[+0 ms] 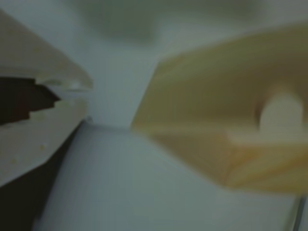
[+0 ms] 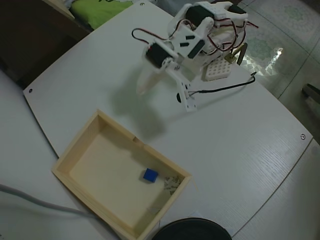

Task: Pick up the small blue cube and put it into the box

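Observation:
The small blue cube (image 2: 150, 175) lies on the floor of the pale wooden box (image 2: 80, 145), near its right wall in the overhead view. My gripper (image 2: 141, 90) hangs over the bare white table well above and behind the box, and touches neither thing. Its white fingers are together with nothing between them. In the blurred wrist view the gripper (image 1: 84, 96) enters from the left with its tips closed, and the box (image 1: 207, 110) fills the right side with the notch in its rim showing. The cube is out of view there.
A small white perforated block (image 2: 217, 70) sits by the arm's base, with a black cable (image 2: 225, 89) running along the table. A dark round object (image 2: 192, 231) pokes in at the bottom edge, just below the box. A green item (image 2: 97, 10) lies beyond the table's far edge.

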### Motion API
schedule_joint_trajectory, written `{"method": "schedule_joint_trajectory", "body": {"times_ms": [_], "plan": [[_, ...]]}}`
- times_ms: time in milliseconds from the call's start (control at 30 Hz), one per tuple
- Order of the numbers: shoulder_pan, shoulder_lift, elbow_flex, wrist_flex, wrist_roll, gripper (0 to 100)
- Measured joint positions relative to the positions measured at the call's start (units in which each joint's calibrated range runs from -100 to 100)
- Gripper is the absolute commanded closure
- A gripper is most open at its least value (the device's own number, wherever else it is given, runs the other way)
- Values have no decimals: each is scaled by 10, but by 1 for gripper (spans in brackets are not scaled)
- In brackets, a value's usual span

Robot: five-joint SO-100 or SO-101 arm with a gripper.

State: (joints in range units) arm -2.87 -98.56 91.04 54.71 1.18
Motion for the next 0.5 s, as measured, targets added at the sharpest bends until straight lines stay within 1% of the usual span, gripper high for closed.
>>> {"method": "schedule_joint_trajectory", "body": {"times_ms": [267, 500], "plan": [[0, 0, 74, -1, 0, 99], [0, 1, 77, -1, 0, 99]]}}
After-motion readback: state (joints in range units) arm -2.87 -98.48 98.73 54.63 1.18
